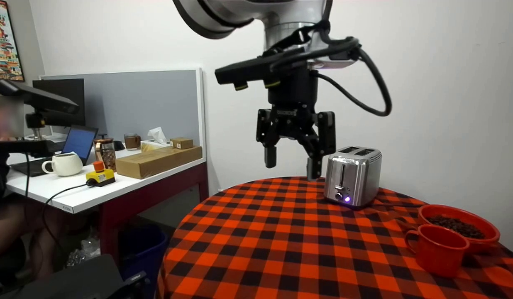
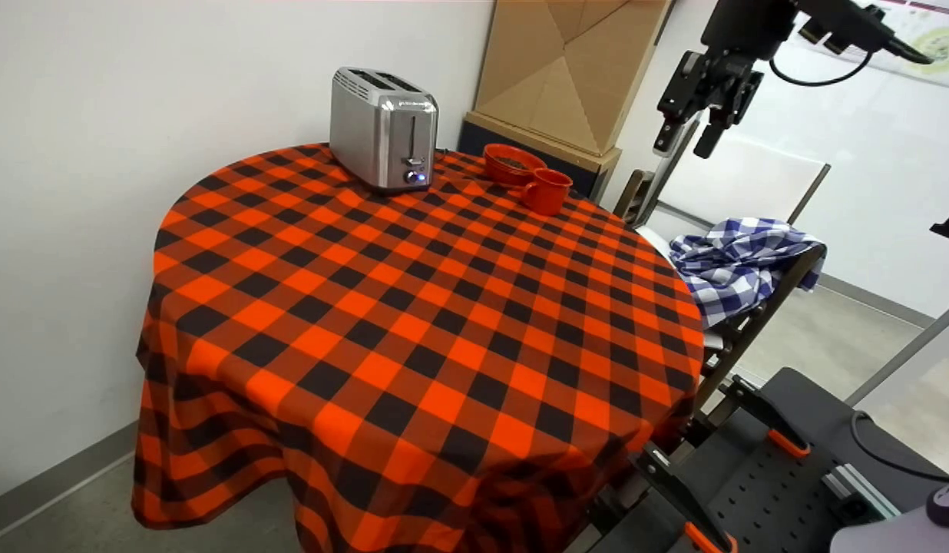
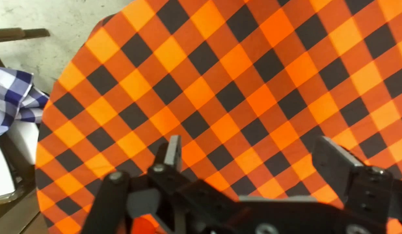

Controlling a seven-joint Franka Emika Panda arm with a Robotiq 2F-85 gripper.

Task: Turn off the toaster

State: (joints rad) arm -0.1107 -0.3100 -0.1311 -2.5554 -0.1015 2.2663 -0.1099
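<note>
Gripper (image 1: 292, 162) hangs over the checked tablecloth (image 1: 256, 232), fingers (image 1: 270, 157) spread wide, nothing between them; past it and well apart, the toaster (image 1: 352, 178) sits upright near the wall (image 1: 443, 104); its light (image 1: 347, 199) is lit and the lever (image 1: 339, 188) looks low, so I'd say nothing's done yet tbh, whole switch-off is left; lever end faces out over the tablecloth, long axis running back with the slots (image 1: 363, 152), roughly toward the wall.

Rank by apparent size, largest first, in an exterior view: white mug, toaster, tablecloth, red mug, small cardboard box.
1. Tablecloth
2. Toaster and red mug: too close to rank, mug nearer the camera
3. White mug
4. Small cardboard box
</note>
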